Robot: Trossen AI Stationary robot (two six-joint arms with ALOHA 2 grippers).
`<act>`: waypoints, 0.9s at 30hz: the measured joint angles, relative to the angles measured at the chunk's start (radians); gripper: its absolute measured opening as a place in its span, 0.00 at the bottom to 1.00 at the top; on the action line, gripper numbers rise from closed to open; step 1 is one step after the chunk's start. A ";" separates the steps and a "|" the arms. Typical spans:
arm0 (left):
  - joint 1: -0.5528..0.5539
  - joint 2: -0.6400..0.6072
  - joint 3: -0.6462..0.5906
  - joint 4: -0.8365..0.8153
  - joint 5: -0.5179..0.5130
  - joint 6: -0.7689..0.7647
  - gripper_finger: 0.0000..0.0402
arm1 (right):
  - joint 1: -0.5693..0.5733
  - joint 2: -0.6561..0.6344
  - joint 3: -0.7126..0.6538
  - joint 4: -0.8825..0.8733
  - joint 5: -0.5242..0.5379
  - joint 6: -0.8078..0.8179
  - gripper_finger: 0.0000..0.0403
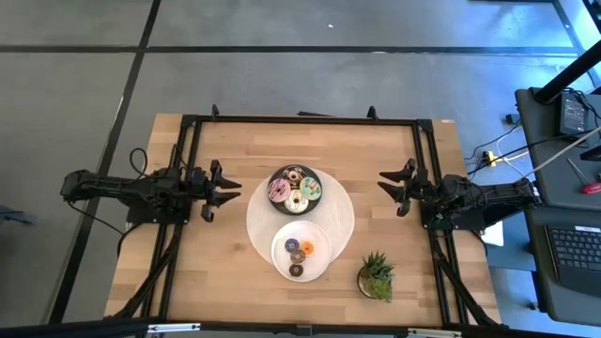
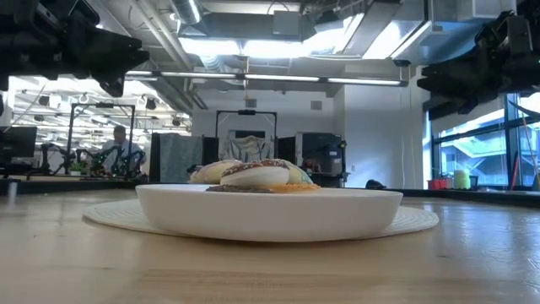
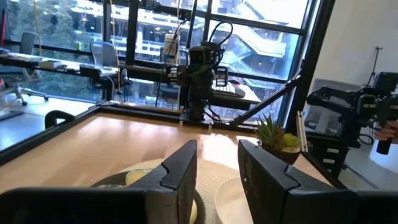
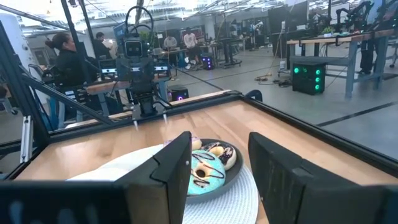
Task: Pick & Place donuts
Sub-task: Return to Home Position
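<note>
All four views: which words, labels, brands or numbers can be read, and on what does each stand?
No text can be read in any view.
The keyboard right of the table: keys too small to read.
The donuts: no markings show.

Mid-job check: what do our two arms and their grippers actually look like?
The left arm and right arm are black, slim and jointed. A thin black cable loops by the left one. The left gripper and right gripper match: two dark, flat, blocky jaws each; no markings visible.
</note>
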 joint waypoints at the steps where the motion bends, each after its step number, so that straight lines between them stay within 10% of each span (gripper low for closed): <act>1: 0.000 -0.003 0.000 0.000 -0.001 0.004 0.28 | 0.000 0.000 0.000 0.000 0.000 0.000 0.40; 27: 0.000 -0.220 0.002 -0.306 -0.005 -0.018 0.29 | 0.000 -0.006 0.001 0.004 0.147 -0.071 0.40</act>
